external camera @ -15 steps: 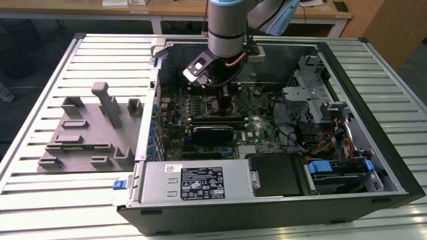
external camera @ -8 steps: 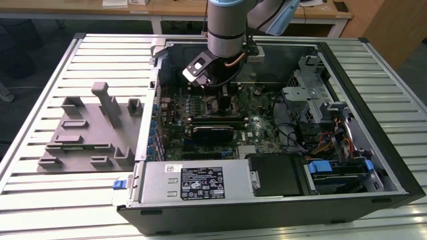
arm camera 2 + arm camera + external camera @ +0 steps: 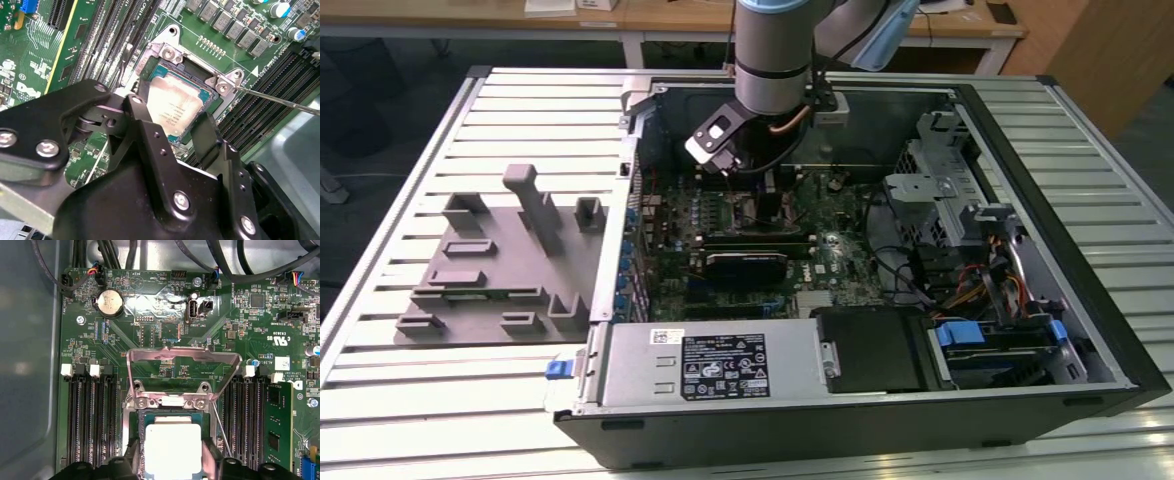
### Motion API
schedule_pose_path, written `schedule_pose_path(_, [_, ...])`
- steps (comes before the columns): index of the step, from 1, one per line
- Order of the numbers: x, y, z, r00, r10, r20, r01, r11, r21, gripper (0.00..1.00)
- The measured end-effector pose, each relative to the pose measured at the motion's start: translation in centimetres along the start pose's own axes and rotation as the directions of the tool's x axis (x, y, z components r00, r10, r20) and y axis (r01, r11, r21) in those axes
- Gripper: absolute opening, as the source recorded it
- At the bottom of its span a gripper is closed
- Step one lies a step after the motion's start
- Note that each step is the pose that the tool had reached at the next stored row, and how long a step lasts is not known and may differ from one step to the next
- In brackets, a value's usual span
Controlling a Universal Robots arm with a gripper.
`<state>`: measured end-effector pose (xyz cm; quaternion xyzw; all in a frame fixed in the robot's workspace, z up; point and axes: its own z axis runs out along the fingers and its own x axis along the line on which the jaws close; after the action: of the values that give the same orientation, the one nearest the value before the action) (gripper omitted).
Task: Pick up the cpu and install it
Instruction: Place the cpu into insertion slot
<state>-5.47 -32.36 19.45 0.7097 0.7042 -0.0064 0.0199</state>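
The cpu (image 3: 172, 102), a flat silver square with a pale rim, lies within the black socket frame (image 3: 150, 62) on the green motherboard; it also shows in the first wrist view as the cpu (image 3: 172, 447). My gripper (image 3: 170, 115) reaches down into the open computer case (image 3: 1067, 330). Its two black fingers (image 3: 145, 117) sit on either side of the chip without touching it. The socket's metal bracket (image 3: 182, 360) stands tipped up and open behind the chip. In the exterior view the gripper (image 3: 765, 185) hangs low over the board's middle.
A thin metal lever (image 3: 280, 102) sticks out beside the socket. Memory slots (image 3: 92, 415) flank it, with one module (image 3: 277, 415) fitted. The grey power supply (image 3: 707, 365) fills the near side of the case, and a drive cage (image 3: 941, 195) stands at the exterior view's right. A grey parts fixture (image 3: 494, 260) sits on the table.
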Motion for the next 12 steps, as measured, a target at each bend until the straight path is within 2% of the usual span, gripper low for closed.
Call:
schedule_pose_path(1, [0.00, 0.00, 0.00, 1.0000, 0.000, 0.0001, 0.000, 1.0000, 0.0002, 0.60])
schedule_pose_path(2, [0.00, 0.00, -0.01, 1.0000, 0.000, 0.0002, 0.000, 1.0000, 0.0002, 0.53])
schedule_pose_path(3, [0.00, 0.00, -0.01, 1.0000, 0.000, 0.0002, 0.000, 1.0000, 0.0002, 0.53])
schedule_pose_path(12, [0.00, 0.00, 0.03, 1.0000, 0.001, 0.0002, -0.001, 1.0000, 0.0002, 0.53])
